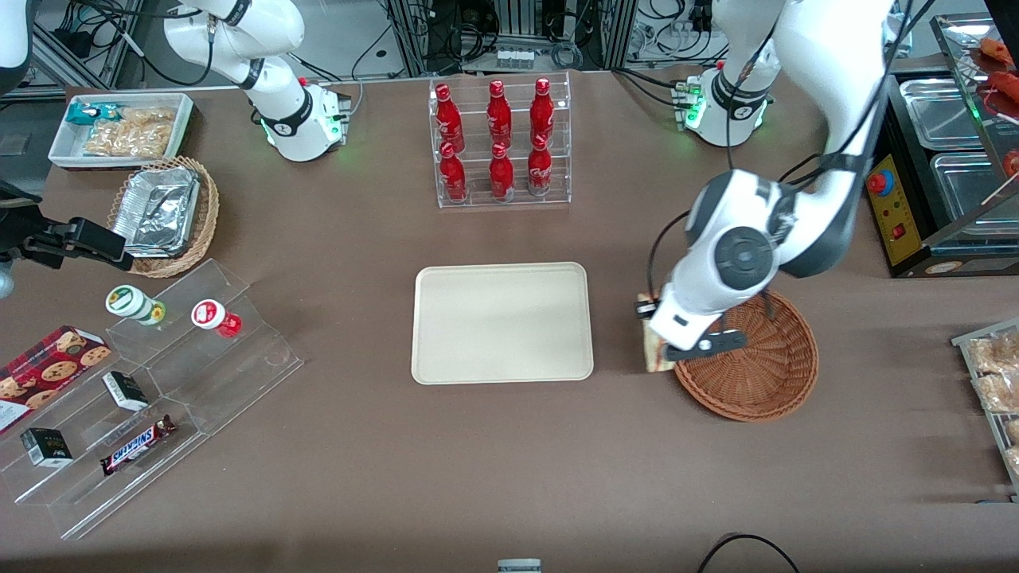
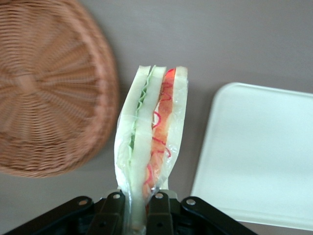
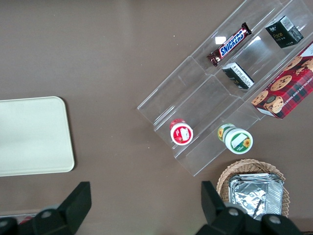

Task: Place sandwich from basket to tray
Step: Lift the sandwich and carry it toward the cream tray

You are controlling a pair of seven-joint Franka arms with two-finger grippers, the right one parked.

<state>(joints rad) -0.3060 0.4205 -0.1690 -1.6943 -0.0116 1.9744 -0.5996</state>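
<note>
One sandwich in my gripper — pinched tight.
I'm holding it above bare table, between basket and tray.

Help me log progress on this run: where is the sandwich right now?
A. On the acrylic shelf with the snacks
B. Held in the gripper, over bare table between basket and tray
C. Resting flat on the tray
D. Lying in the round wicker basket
B: the gripper is shut on the sandwich, which hangs over brown table between the basket and the tray, touching neither.
</note>
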